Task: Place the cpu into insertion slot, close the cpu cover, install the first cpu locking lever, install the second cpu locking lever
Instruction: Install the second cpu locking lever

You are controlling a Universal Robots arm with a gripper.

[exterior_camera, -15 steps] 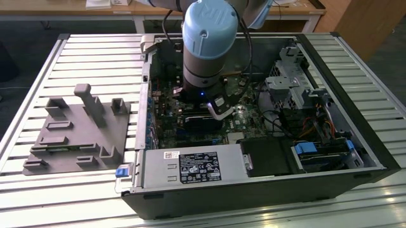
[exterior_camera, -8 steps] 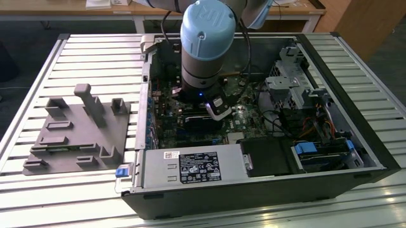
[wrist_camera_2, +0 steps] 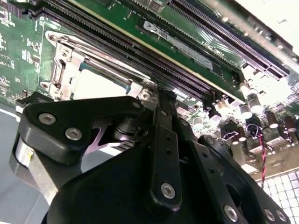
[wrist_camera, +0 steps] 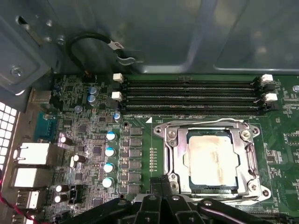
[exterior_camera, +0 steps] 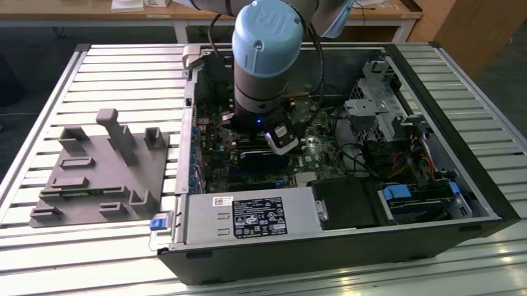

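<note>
Our gripper (wrist_camera: 161, 184) hangs low inside the computer case (exterior_camera: 461, 234), its fingers drawn together to a narrow tip, holding nothing. Just beyond that tip sits the cpu (wrist_camera: 209, 159), already seated in its socket, with the cpu cover (wrist_camera: 170, 156) lying flat around it. We judge the locking levers are in hand; the fingertips must meet a thin lever precisely.

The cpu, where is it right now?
In the first wrist view the cpu lies in its socket under the closed cpu cover, beside the memory slots, with the gripper at the socket's edge.
</note>
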